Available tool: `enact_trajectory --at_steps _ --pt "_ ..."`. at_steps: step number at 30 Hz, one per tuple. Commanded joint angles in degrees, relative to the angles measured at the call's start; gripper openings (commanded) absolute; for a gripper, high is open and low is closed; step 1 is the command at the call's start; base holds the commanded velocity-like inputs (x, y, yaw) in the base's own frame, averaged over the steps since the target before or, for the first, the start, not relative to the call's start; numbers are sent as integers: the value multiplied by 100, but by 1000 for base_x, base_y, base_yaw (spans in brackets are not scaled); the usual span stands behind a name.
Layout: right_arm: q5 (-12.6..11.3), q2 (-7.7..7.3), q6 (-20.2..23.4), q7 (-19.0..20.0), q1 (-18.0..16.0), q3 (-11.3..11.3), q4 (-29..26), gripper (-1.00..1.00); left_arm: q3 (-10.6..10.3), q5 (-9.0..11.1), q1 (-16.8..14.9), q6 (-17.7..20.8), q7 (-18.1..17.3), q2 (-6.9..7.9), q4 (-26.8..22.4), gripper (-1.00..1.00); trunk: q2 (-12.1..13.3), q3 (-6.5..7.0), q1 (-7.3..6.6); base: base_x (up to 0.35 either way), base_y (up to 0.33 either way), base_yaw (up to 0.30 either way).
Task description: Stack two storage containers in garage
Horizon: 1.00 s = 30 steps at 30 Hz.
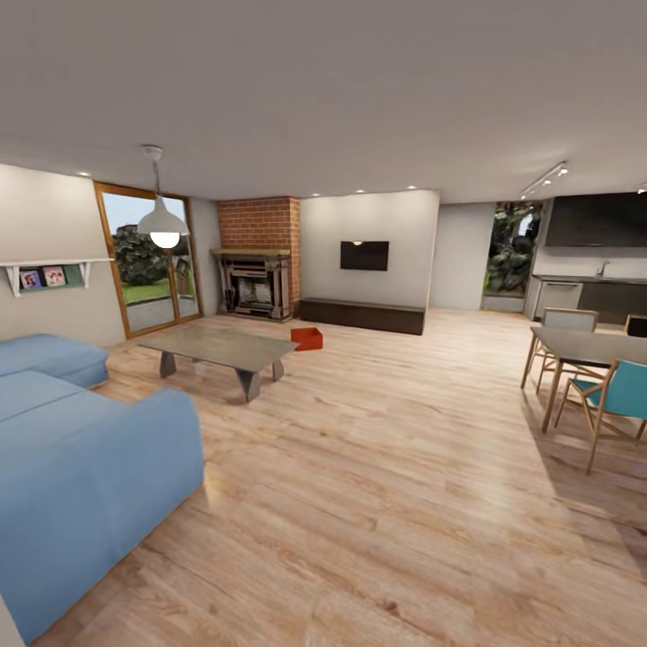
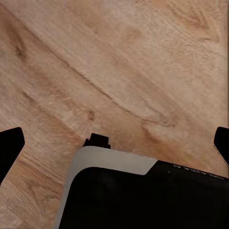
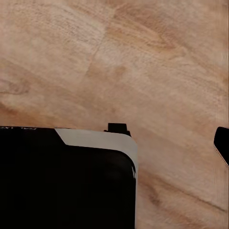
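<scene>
In the left wrist view the left gripper (image 2: pixel 117 140) hangs over bare wood-plank flooring (image 2: pixel 124 71), its 2 dark fingertips (image 2: pixel 10 145) at opposite edges of the frame, spread wide with nothing between them. The robot's black and pale grey base (image 2: pixel 138 191) lies below it. In the right wrist view only 1 fingertip (image 3: pixel 221 143) of the right gripper shows at the frame's edge, so whether it is spread or pressed together cannot be told; it too hangs over the planks beside the base (image 3: pixel 67 176).

The head view looks across the living room. 1 orange-red storage container (image 1: pixel 307 338) sits on the planks far ahead, just beside the far end of the glass table (image 1: pixel 218 347) and in front of the long low dark cabinet (image 1: pixel 362 315). The brick fireplace (image 1: pixel 260 270) stands to the left of that cabinet, by the wood-framed glass doors (image 1: pixel 150 261). A blue sofa (image 1: pixel 81 458) is near on the left, a dining table (image 1: pixel 589 346) with chairs on the right
</scene>
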Motion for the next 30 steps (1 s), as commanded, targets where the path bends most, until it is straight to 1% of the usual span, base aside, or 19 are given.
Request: enact_trajectory --at_steps 1,15,19,30 --pt "-48 1 -29 8 -7 48 17 100 -49 43 -4 -15 7 0 3 100 -5 -8 4 322 0 0" --pt "-84 8 -98 -34 -7 34 17 100 -49 43 -4 -8 7 0 3 100 -5 -8 4 322 0 -13" --pt "-92 8 -99 -42 -7 28 17 100 -49 40 -4 -14 7 0 3 100 -5 -8 4 322 0 -219" --pt "-72 6 -99 -44 -7 27 17 100 -49 39 -4 -15 7 0 3 100 -5 -8 4 322 0 -281"
